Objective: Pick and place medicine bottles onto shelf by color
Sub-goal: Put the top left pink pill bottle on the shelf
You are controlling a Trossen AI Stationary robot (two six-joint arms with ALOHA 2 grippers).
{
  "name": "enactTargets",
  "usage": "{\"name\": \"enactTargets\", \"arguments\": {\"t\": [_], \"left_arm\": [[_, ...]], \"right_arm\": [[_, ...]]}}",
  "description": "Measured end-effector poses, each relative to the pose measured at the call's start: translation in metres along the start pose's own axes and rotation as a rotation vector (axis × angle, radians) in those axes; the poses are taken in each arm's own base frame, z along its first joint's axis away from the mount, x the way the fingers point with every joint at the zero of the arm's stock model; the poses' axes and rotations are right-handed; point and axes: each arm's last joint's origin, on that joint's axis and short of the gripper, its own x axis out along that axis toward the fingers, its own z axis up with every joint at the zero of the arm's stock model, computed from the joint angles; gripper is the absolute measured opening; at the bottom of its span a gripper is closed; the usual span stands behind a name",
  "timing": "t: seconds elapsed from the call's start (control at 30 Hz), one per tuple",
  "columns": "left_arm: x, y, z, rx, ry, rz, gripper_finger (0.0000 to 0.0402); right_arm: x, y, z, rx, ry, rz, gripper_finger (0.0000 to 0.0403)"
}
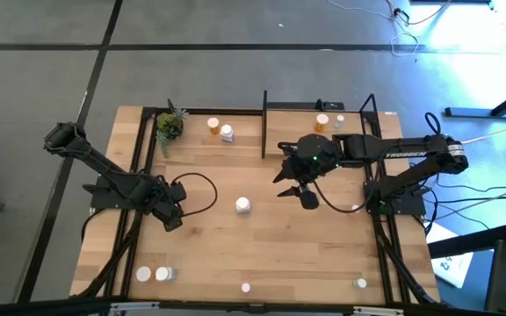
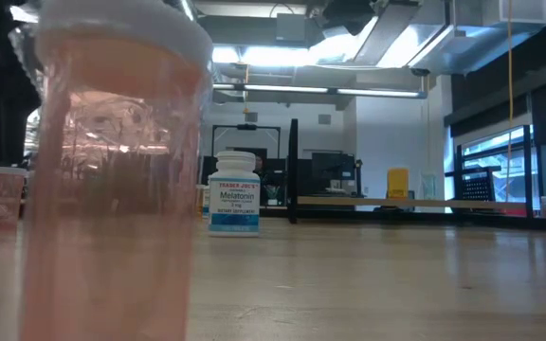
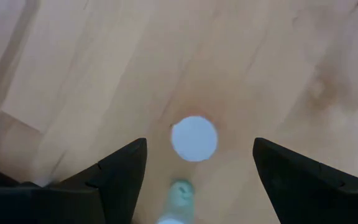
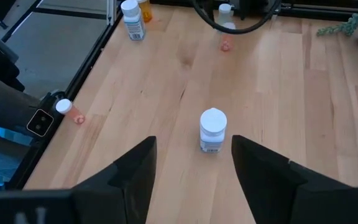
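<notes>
Nearby, a white bottle (image 1: 243, 205) stands clear of the right gripper (image 1: 295, 191).

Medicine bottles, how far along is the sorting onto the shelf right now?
Done: four bottles stand at the shelf end, an orange bottle among them. In hand: nothing; the right gripper hangs open near the white bottle, and the left gripper waits open. Left: that bottle, four along the near edge and two under the left gripper.

White-capped white bottle (image 4: 213, 130) with a blue-and-white label, pinkish translucent bottle (image 2: 112, 170), pale wooden tabletop (image 1: 262, 246)
</notes>
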Motion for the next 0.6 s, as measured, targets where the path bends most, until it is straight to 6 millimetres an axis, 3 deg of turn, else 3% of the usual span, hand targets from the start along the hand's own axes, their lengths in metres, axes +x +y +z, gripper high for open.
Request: {"name": "enactTargets", "arguments": {"t": [0.6], "left_arm": [[0.0024, 0.0009, -0.0010, -0.034, -0.004, 0.008, 0.0289]], "right_arm": [[0.0000, -0.0011, -0.0008, 0.002, 0.010, -0.037, 0.0211]]}}
